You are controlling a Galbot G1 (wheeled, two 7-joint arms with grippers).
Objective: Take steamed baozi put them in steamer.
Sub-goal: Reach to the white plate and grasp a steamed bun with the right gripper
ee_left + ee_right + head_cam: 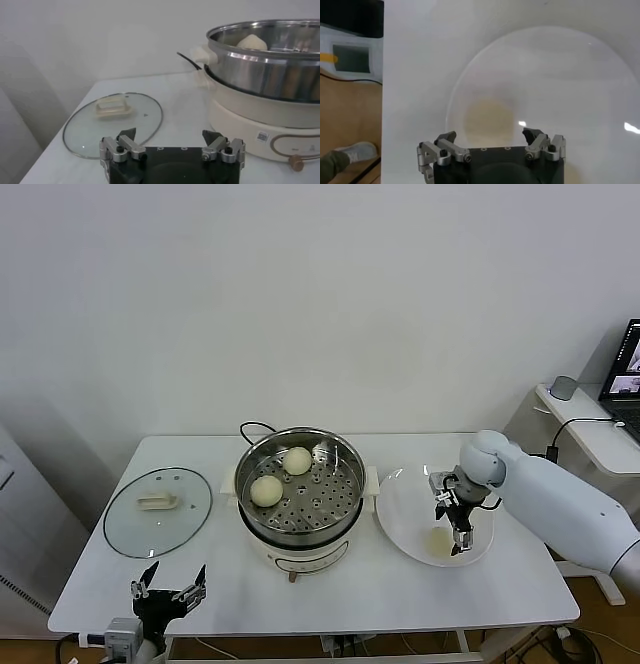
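Observation:
The steamer point(310, 559), a shiny steel pot on a white base, stands mid-table. Two pale round baozi lie on its perforated tray, one at the left point(266, 490) and one at the back point(297, 460). One of them shows over the rim in the left wrist view point(251, 42). My right gripper point(452, 529) is open and empty, close over the white plate point(410, 504). Under it is a faint yellowish round patch point(489, 117); I cannot tell what it is. My left gripper point(168, 584) is open and empty, parked at the table's front left edge.
The round glass lid point(158, 511) lies flat left of the steamer and shows in the left wrist view point(112, 122). A black cord point(250, 427) runs behind the pot. A side table with a laptop point(625, 379) stands at the far right.

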